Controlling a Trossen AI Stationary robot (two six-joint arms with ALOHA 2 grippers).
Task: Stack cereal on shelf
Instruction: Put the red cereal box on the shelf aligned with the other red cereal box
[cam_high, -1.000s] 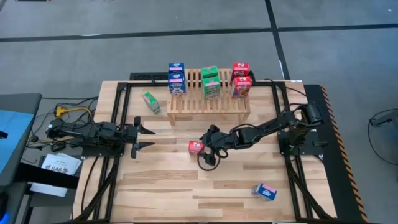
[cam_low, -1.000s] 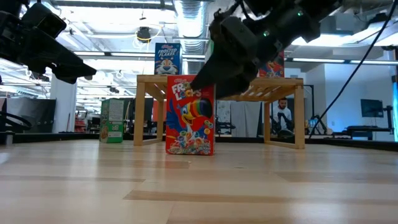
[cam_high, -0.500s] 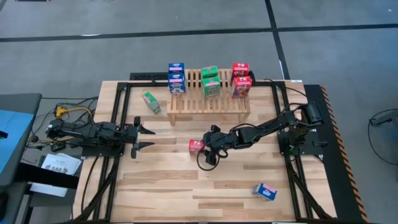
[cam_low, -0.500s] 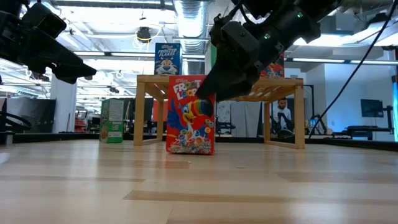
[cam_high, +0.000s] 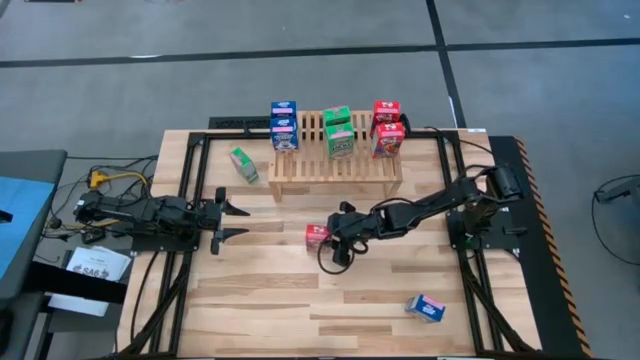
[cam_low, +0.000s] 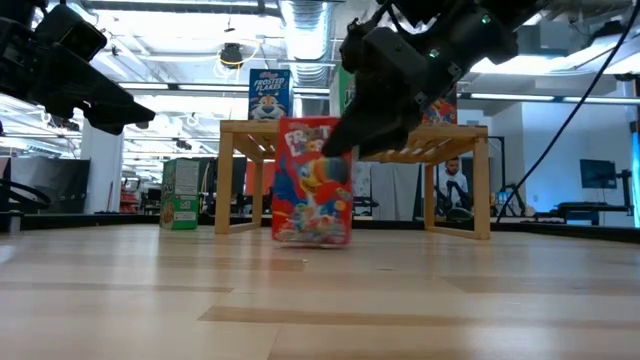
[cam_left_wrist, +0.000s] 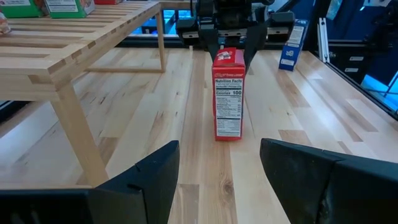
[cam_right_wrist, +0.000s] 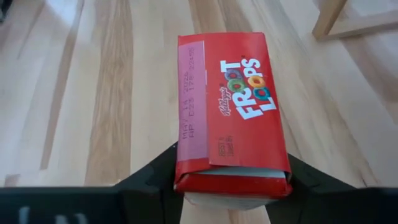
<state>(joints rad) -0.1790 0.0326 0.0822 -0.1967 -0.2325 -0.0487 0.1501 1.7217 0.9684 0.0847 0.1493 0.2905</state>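
A red cereal box (cam_low: 313, 180) stands on the table in front of the shelf (cam_high: 335, 165), with my right gripper (cam_high: 333, 234) shut on its top end. The shelf holds blue (cam_high: 284, 125), green (cam_high: 339, 132) and red (cam_high: 387, 130) boxes. Another green box (cam_high: 243, 164) stands on the table left of the shelf. A blue box (cam_high: 427, 307) lies near the front right. My left gripper (cam_high: 228, 222) waits open at the table's left, pointing at the red box. My right gripper pinches the red box's top end (cam_right_wrist: 231, 177) between its two fingers (cam_left_wrist: 211, 45), one on each broad face. The fingers slant down from the table's right. The box (cam_left_wrist: 228, 93) stands slightly tilted, its bottom at the tabletop or just above it; I cannot tell which.
Black frame rails (cam_high: 190, 190) run along the table's left and right sides. Bare planks (cam_high: 300, 300) stretch across the near half of the table. The shelf's legs (cam_low: 232, 180) stand just behind the red box.
My right gripper has shut on the red box's top end. The box, upright before, has tipped slightly and shifted a little toward the table's right.
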